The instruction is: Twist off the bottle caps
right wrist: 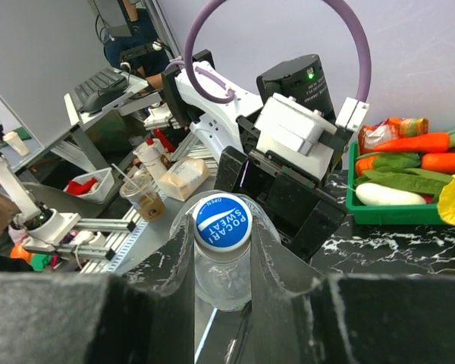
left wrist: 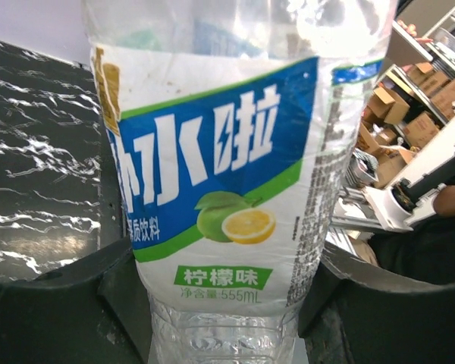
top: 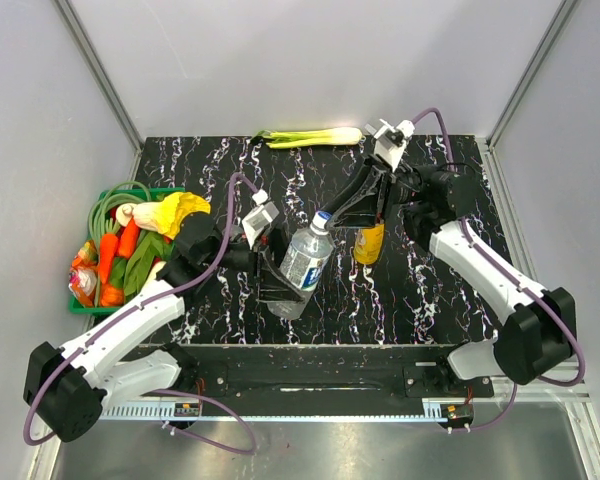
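left tool (left wrist: 226, 303) clamps the water bottle (top: 302, 262) at its label, lifted and tilted with the neck toward the right arm. It acts as a vise so the body can't spin. right tool (right wrist: 221, 254) pinches the blue-white cap (right wrist: 221, 220) by its sides, set to twist. Cap looks seated. juice bottle (top: 369, 243) waits on the table (top: 450, 320).

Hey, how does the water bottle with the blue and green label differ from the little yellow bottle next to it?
The water bottle is clear and larger; the yellow bottle is yellow and smaller. The water bottle leans, with the left fingers gripping its body and the right fingers pinching its blue cap; the yellow bottle is held by neither, its top hidden under the right arm. Both are plastic bottles.
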Controlling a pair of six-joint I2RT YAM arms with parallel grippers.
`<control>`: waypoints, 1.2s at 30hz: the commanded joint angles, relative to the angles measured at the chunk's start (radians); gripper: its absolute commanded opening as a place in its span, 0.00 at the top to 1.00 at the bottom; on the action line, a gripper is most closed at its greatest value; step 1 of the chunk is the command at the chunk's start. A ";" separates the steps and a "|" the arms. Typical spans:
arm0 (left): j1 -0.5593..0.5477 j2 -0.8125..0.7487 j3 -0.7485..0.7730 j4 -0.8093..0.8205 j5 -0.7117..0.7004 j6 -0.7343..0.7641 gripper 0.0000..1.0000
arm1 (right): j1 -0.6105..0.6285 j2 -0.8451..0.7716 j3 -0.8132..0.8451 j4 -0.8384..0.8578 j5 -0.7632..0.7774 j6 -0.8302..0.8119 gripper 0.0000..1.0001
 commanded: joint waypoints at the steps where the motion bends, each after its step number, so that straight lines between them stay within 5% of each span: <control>1: -0.007 0.001 0.000 0.020 0.161 -0.033 1.00 | -0.038 -0.073 0.035 0.049 0.132 -0.074 1.00; 17: -0.007 -0.003 0.019 -0.173 0.116 0.111 0.99 | -0.072 -0.188 -0.051 -0.201 0.304 -0.303 1.00; 36: 0.157 0.157 0.002 -0.256 -0.221 0.146 0.99 | -0.071 -0.214 -0.163 -0.413 0.304 -0.381 1.00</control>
